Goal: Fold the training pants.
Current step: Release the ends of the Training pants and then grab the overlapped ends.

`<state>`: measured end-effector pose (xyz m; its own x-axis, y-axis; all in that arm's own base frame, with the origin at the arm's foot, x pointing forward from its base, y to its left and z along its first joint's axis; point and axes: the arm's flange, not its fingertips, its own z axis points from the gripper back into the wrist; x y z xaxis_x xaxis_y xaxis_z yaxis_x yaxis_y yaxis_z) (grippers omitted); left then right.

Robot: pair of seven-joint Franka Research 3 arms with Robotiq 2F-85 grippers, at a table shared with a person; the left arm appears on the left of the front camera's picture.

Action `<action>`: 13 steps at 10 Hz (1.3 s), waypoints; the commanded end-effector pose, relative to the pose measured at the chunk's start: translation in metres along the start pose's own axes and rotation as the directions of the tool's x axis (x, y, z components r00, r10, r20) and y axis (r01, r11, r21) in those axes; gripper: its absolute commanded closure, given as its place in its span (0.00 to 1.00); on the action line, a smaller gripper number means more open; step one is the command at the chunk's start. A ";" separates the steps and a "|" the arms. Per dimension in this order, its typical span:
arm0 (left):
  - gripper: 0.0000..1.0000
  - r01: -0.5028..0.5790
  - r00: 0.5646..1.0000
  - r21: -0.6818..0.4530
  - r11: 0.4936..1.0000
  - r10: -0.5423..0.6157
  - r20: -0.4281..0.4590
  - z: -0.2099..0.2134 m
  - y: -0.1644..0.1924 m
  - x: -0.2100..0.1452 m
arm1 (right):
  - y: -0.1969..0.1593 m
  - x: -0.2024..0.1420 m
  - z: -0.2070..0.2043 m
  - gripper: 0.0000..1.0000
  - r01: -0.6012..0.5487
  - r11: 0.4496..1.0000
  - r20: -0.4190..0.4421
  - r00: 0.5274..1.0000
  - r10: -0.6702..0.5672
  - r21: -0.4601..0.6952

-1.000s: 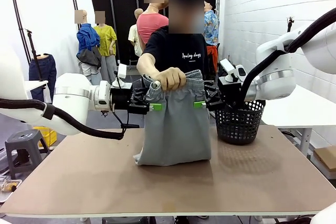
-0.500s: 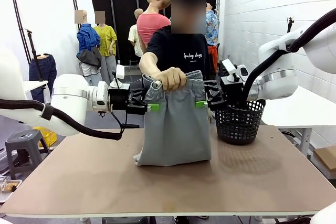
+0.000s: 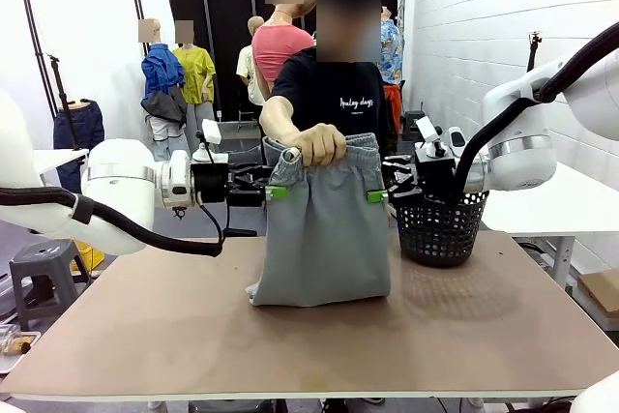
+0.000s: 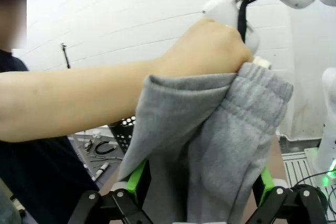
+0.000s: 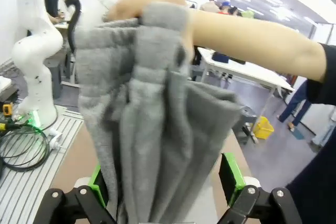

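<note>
Your left arm comes in level from the left of the front view. Its left gripper (image 3: 275,191) points toward the centre with the jaws spread wide. Your right arm reaches in from the right in the same way, passing above the black mesh basket (image 3: 442,229). The right gripper (image 3: 379,196) faces the other one, also fully spread, and neither is closed on anything. At upper centre the person's hand (image 3: 314,145) bunches the waistband in a fist, with the arm stretched forward over the table (image 3: 290,345).

The training pants (image 3: 324,239) hang from that fist in the middle of the frame, and their lower end hangs smooth down at the tabletop. Your green pads sit at the two side edges of the cloth, just under the gathered waistband.

In the left wrist view the grey cloth (image 4: 226,129) drops between the spread fingers of the left gripper (image 4: 201,182) and fills most of the gap, with the fist (image 4: 210,45) above it. The right wrist view shows the same thing. The fabric (image 5: 152,129) hangs between the open fingers of the right gripper (image 5: 165,179), low in the frame.

The basket stands just beside the right edge of the pants, beneath your right wrist. A corner of cloth juts out at the lower left of the pants. Bare tabletop runs across the whole lower part of the front view.
</note>
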<state>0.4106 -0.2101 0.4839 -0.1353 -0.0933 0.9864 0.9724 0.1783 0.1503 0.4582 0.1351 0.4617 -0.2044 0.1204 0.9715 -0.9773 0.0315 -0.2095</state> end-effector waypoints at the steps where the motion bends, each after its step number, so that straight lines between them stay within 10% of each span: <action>1: 0.00 0.014 1.000 0.111 0.994 -0.015 0.012 0.004 -0.007 -0.002 | 0.003 0.000 0.002 0.00 0.021 0.996 0.014 1.000 -0.020 -0.092; 13: 0.00 -0.011 0.999 0.071 0.997 0.014 -0.040 0.008 -0.008 -0.012 | 0.001 -0.003 0.004 0.00 0.094 0.990 0.059 0.993 -0.101 0.104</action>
<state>0.4010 -0.2034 0.4762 -0.1102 -0.1289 0.9855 0.9516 0.2727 0.1420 0.4529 0.1329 0.4548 -0.1349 0.0498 0.9896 -0.9907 -0.0268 -0.1337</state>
